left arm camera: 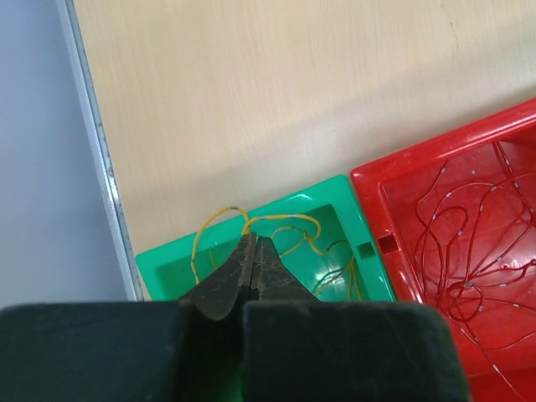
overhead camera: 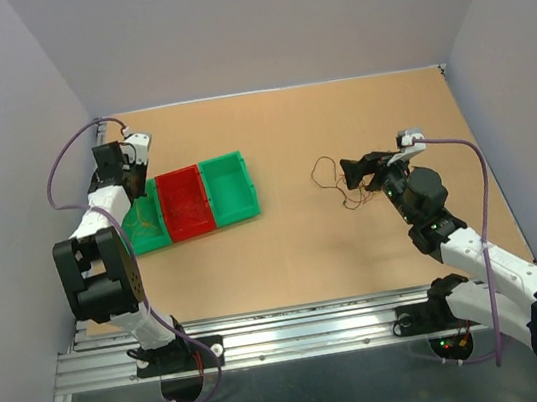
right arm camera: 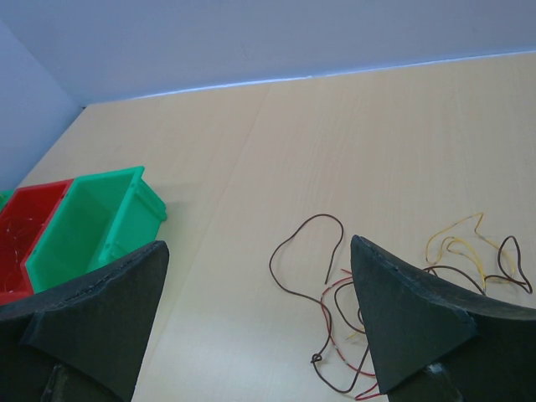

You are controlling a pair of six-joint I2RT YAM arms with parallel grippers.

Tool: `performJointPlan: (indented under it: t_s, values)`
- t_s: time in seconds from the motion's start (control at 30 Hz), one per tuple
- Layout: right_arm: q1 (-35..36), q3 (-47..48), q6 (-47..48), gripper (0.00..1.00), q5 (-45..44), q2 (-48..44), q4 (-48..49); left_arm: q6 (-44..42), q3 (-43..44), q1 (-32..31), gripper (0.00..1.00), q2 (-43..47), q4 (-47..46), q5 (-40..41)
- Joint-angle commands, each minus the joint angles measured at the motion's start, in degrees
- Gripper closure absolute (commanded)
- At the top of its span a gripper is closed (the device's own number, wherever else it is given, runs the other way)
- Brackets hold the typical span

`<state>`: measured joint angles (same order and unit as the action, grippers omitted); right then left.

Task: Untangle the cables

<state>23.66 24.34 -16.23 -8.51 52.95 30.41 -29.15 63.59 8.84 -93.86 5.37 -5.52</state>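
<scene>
Left gripper [left arm camera: 254, 251], jaws pressed together, sits among yellow wires [left arm camera: 285, 217] in the end green bin [left arm camera: 163, 260], while the right gripper [right arm camera: 258, 251] hangs wide open over loose cables [right arm camera: 328, 295].

A: Where are the bins?
B: In a row on the left of the bench [overhead camera: 310, 276]: left bin [overhead camera: 152, 245], middle bin [overhead camera: 193, 234], right bin [overhead camera: 235, 216].
A: And the wires?
B: Thin wires [left arm camera: 285, 222] lie in the left bin, more wires [left arm camera: 469, 226] in the middle bin, loose wires [right arm camera: 328, 295] on the bench, well to the right.

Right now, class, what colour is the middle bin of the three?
The middle bin is red, shown best in the top external view.
</scene>
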Motion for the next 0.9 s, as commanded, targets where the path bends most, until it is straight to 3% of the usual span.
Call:
performJointPlan:
  t_s: [0.0, 0.23, 0.37, 0.57, 0.67, 0.87]
  values:
    - [-0.19, -1.22, 0.67, 0.05, 0.34, -0.65, 1.49, 0.76, -3.99, 0.3, 1.0, 5.88, -2.82, 0.16]
    - [-0.19, -1.05, 0.5, 0.06, 0.43, -0.3, 1.49, 1.64, -10.06, 1.18, 1.0, 9.75, -6.94, 0.16]
    - [-0.19, -0.87, 0.41, 0.06, 0.78, 0.14, 1.49, 1.81, -10.68, 1.35, 0.62, 12.65, -7.74, 0.24]
    - [-0.19, -0.87, 0.23, 0.06, 0.6, 0.14, 1.49, 0.32, -10.68, 1.27, 0.38, 15.82, -8.09, 4.19]
    - [-0.11, -0.87, 0.32, 0.06, 0.6, 0.14, 1.49, -1.09, -11.65, 1.35, 0.32, 15.56, -9.4, 5.08]
    - [-0.19, -0.87, 0.32, 0.06, 0.52, 0.31, 1.49, -1.27, -10.6, 1.27, 0.32, 11.35, -9.32, 5.08]
